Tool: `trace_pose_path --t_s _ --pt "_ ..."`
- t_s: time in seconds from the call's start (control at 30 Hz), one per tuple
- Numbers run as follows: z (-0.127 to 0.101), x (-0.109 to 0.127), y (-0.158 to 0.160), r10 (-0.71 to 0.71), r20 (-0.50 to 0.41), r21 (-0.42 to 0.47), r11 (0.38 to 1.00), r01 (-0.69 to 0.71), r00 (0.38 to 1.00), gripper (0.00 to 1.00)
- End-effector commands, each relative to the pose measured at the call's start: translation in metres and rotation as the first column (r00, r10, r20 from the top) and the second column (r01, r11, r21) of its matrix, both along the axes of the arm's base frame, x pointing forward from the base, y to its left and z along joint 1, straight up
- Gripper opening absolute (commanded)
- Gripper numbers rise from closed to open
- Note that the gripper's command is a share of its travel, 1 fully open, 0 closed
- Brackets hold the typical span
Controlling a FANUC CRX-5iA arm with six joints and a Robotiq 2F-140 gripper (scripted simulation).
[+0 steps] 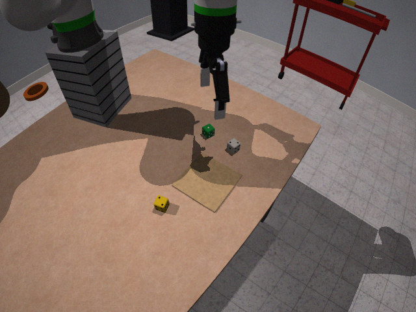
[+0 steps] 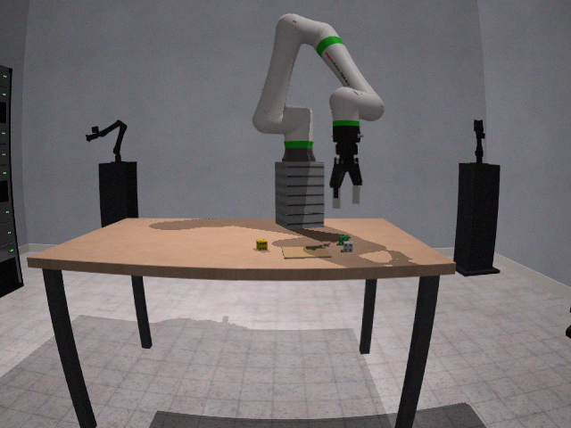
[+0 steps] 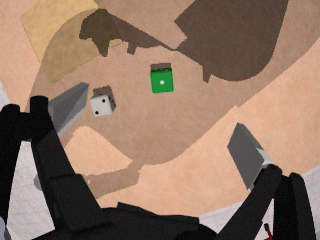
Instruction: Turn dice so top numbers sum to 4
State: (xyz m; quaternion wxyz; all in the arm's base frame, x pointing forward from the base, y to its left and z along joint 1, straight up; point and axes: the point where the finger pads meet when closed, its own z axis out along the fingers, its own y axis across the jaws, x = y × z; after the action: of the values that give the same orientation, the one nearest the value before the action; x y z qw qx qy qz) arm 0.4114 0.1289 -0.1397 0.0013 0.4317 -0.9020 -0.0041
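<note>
A thin tan mat (image 1: pixel 208 189) (image 2: pixel 294 252) (image 3: pixel 50 16) lies flat on the table with nothing on it. A green die (image 1: pixel 208 130) (image 2: pixel 343 239) (image 3: pixel 160 80) lies flat on the table just behind the mat. A white die (image 1: pixel 233 145) (image 2: pixel 347 247) (image 3: pixel 102 104) lies next to it, also off the mat. A yellow die (image 1: pixel 161 203) (image 2: pixel 261 244) lies on the table to the mat's left. My gripper (image 1: pixel 212 97) (image 2: pixel 345 200) (image 3: pixel 161 116) is wide open and empty. It points down, well above the green die.
The arm's grey ribbed pedestal (image 1: pixel 90 77) (image 2: pixel 300 193) stands at the back of the table. The table's right edge (image 1: pixel 295 168) runs close to the white die. A red cart (image 1: pixel 322 67) and an orange ring (image 1: pixel 35 90) are on the floor beyond.
</note>
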Motion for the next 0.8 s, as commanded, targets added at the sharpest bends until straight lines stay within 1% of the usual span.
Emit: trace_pose_path --t_s 0.0,0.03,0.07,0.1,0.17,0.2,0.27,0.4,0.47,0.53,0.57,0.6,0.63,0.67,0.7,0.73,0.77 --pt "-0.003 0.0 -0.001 -0.172 0.01 -0.014 0.985 0.172 0.985 1.0" --pt "-0.003 0.0 -0.001 -0.203 0.011 -0.014 0.979 0.203 0.979 1.0" --pt "-0.003 0.0 -0.001 -0.204 0.011 -0.014 0.979 0.204 0.979 1.0" --pt "-0.004 0.0 -0.002 -0.267 0.011 -0.014 0.964 0.267 0.964 1.0" --pt "-0.005 0.0 -0.002 -0.304 0.011 -0.013 0.953 0.304 0.953 1.0" --pt "-0.006 0.0 -0.003 -0.358 0.012 -0.013 0.933 0.358 0.934 1.0" --pt "-0.007 -0.001 -0.003 -0.402 0.012 -0.013 0.915 0.402 0.915 1.0" --pt "-0.009 -0.001 -0.004 -0.533 0.012 -0.012 0.846 0.533 0.846 1.0" --pt "-0.009 -0.001 -0.004 -0.533 0.012 -0.012 0.846 0.533 0.846 1.0" --pt "-0.011 -0.001 -0.005 -0.632 0.013 -0.011 0.775 0.632 0.775 1.0" --pt "-0.012 -0.001 -0.005 -0.653 0.013 -0.011 0.758 0.653 0.758 1.0" --pt "-0.012 -0.001 -0.005 -0.656 0.013 -0.011 0.755 0.656 0.755 1.0" --pt "-0.013 -0.001 -0.006 -0.698 0.013 -0.01 0.716 0.698 0.716 1.0" --pt "-0.014 -0.001 -0.006 -0.721 0.013 -0.01 0.693 0.721 0.693 1.0" --pt "-0.014 -0.001 -0.006 -0.721 0.013 -0.01 0.693 0.721 0.693 1.0" --pt "-0.015 -0.001 -0.006 -0.764 0.013 -0.009 0.645 0.764 0.646 1.0" --pt "-0.015 -0.001 -0.007 -0.775 0.013 -0.009 0.632 0.775 0.632 1.0"
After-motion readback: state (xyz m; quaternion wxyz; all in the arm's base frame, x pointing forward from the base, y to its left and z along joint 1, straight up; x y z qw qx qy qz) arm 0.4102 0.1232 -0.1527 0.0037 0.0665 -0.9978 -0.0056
